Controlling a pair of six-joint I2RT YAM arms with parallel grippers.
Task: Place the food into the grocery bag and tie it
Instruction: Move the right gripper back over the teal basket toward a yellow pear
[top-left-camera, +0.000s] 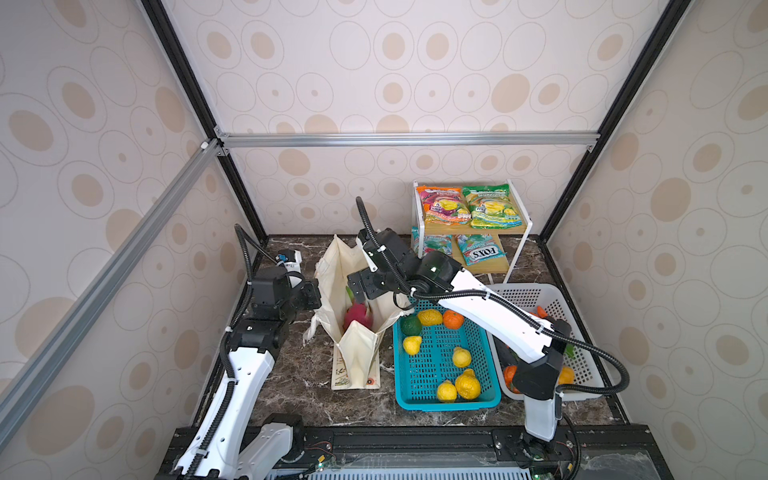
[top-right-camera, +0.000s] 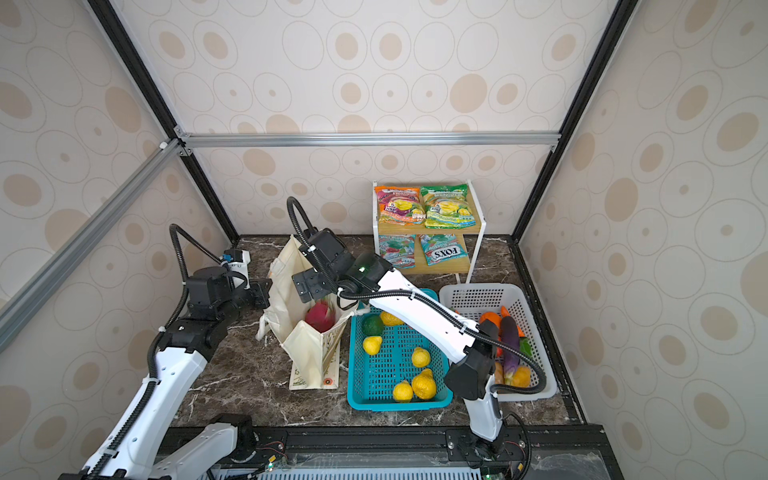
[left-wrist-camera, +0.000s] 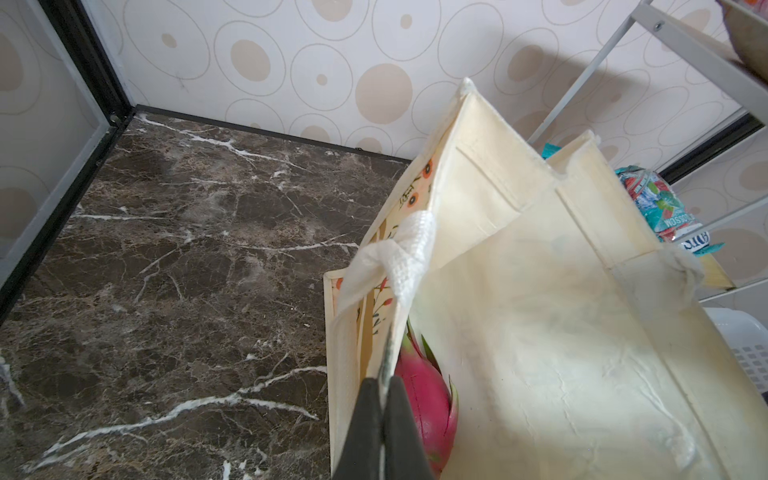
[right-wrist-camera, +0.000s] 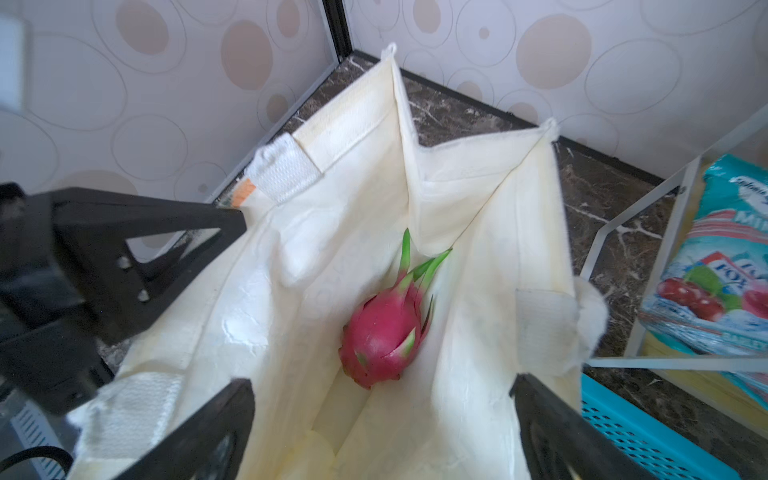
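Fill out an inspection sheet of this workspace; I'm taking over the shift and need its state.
Surface: dark white-veined marble tabletop, no damage seen.
Job's things: grocery bag stands open, dragon fruit inside; yellow fruits in teal basket; orange snack packet and green snack packet on shelf top; eggplant in white basket.
Clutter: teal FOXS packets on lower shelf; an orange and a green fruit in the teal basket.
Grippers: left gripper shut on the bag's rim; right gripper open above the bag's mouth.
Cables: black conduit along each arm; the right arm's loops over the white basket.
Surroundings: patterned walls, aluminium frame.
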